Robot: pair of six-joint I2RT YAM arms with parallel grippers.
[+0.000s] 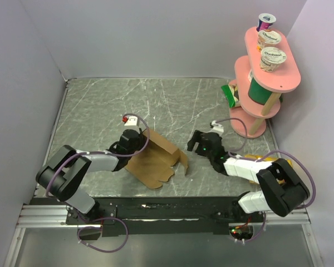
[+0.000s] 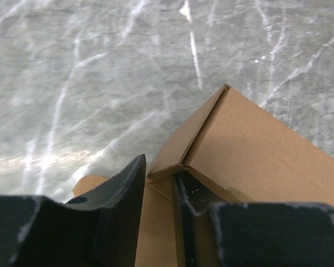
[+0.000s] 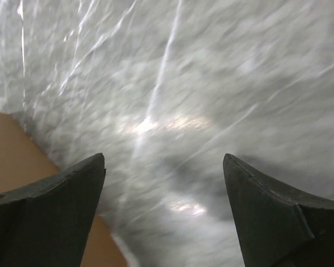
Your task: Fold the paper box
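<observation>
Your left gripper [image 1: 138, 142], from above, sits at the side of the plain brown cardboard paper box [image 1: 156, 161] farthest from the pink tiered stand [image 1: 292, 75]; the half-raised box lies nearer the arm bases than that stand. Your right gripper [image 1: 193, 142] stands between box and stand. Left wrist view adds what the top hides: fingers [image 2: 117, 194] slightly open around one raised wall, probably to hold it upright. Right wrist view shows jaws wide apart, empty, perhaps ready for a flap.

Brown paper box [image 1: 155, 161] lies partly folded, far wall raised, tabbed near flap flat
</observation>
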